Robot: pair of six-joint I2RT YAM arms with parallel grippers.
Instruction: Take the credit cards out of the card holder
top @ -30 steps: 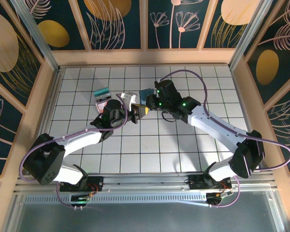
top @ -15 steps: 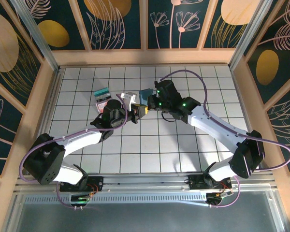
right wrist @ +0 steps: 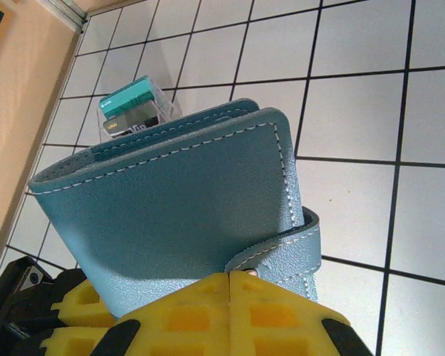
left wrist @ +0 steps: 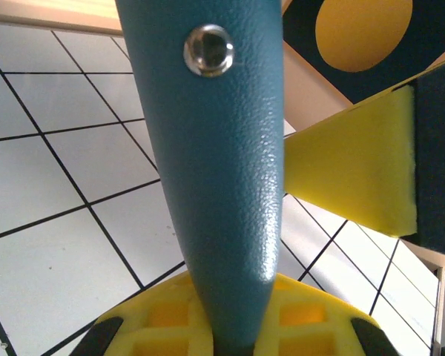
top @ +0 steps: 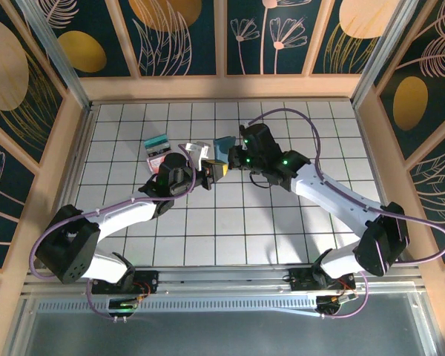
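**tilewatcher:** Anything different from a second ago?

**gripnerd:** Barely. The right arm (top: pixel 334 200) has nudged a hair to the right, and the right claw (top: pixel 233 153) has pinched fully shut on the wallet (top: pixel 222 144). The left claw (top: pixel 216 170) and the card pile (top: pixel 156 148) on the tiles (top: pixel 282 230) haven't budged.

**tilewatcher:** Do the wrist cams add anything?

**gripnerd:** Yep. From above, the wallet's just a teal-blue scrap between the two claws, back of centre. The right wrist cam shows it folded shut, white stitching, strap (right wrist: pixel 293 248) curling round to the pads. The left wrist cam shows the left claw clamped tight on a pebbled blue bit with a metal snap (left wrist: pixel 208 49).

**tilewatcher:** What's hidden?

**gripnerd:** Can't tell what's inside the folded wallet. The pile is only partly hidden behind it in the right wrist cam. A yellow foam wedge (left wrist: pixel 348 174) cuts in from the right of the left wrist cam, and I can't tell whose it is.
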